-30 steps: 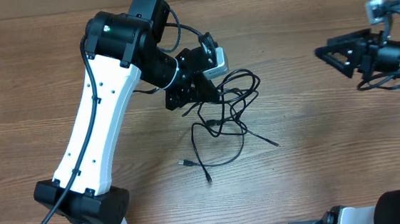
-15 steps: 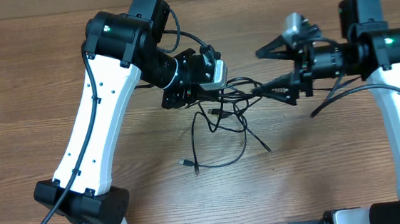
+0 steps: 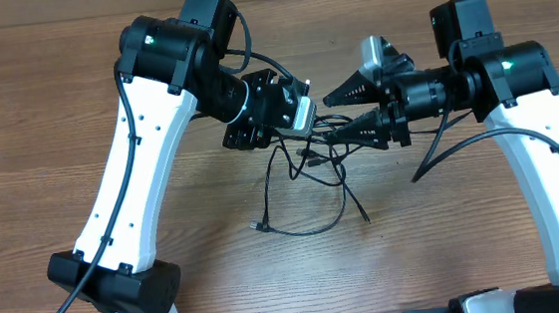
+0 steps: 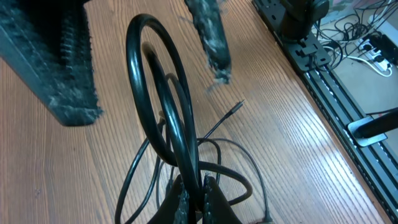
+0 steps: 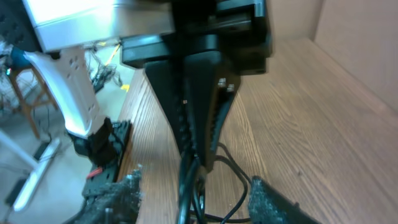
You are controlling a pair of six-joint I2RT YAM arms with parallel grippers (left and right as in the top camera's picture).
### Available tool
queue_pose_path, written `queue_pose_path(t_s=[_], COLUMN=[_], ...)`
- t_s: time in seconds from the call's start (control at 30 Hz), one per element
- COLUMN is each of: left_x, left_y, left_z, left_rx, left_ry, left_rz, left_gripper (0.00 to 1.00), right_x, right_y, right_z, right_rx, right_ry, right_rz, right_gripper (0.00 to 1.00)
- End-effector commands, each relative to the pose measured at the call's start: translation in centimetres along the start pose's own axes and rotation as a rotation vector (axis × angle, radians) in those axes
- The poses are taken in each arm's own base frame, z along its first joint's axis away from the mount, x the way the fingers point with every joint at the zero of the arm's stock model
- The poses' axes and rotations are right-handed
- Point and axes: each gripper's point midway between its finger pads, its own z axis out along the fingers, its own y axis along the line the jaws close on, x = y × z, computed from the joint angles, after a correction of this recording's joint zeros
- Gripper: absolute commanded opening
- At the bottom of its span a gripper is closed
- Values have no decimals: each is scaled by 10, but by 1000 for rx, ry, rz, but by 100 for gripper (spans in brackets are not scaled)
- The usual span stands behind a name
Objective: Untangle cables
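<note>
The cables (image 3: 312,166) are a tangle of thin black cords hanging from my left gripper (image 3: 292,123), with loose loops and two plug ends (image 3: 258,224) dangling above the table. My left gripper (image 4: 196,194) is shut on a loop of cable (image 4: 166,106). My right gripper (image 3: 334,115) is open, its two fingers straddling the cords just right of the left gripper's tips. In the right wrist view the open right gripper (image 5: 193,200) has the cables (image 5: 188,180) between its fingers, below the left gripper (image 5: 200,118).
The wooden table (image 3: 466,242) is bare. The left arm's white link (image 3: 131,178) crosses the left half, and the right arm (image 3: 551,175) stands at the right. A black rail with wires (image 4: 323,68) runs along the table edge.
My right arm has swung in from the far right to the left gripper, jaws open around the held cords. The trailing cable ends have swung slightly left.
</note>
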Motion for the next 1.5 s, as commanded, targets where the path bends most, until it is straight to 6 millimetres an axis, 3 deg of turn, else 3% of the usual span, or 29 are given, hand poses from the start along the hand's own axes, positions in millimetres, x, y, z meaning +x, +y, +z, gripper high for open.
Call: queue_pose_path(t_s=[0.0,0.13,0.47,0.67,0.8,0.9,1.0,1.23,1.33,1.47], left_x=[-7,-7,-6,-6,0,3,3,3,2,-2], left_y=[2,1,1,-1,-1,-1,-1,-1,-1,-1], left_z=[1,1,1,1,1,1,1,1,1,1], left_rx=[1,2,5,13,8,7,7,7,7,10], left_ry=[-38,-39,-35,-34,3,19,19,19,15,-7], left_rz=[54,52,8,-66,-142,-168,-168,-183,-173,-158], left_gripper=[4,4,4,4,4,4,4,4,4,4], right_x=[-6,-6,-10,-35,-62,-69,-66,-40,-33,-33], right_y=[6,6,0,-20,-26,-33,-46,-71,-72,-72], right_z=[6,6,5,-14,-49,-78,-104,-199,-218,-214], right_rx=[-30,-32,-17,9,-54,-44,24,277,318,310], right_ry=[-13,-13,-23,-134,-268,-312,-336,-437,-468,-466], right_rz=[-21,-21,53,220,291,347,404,520,586,589], right_gripper=[40,13,4,4,4,4,4,4,4,5])
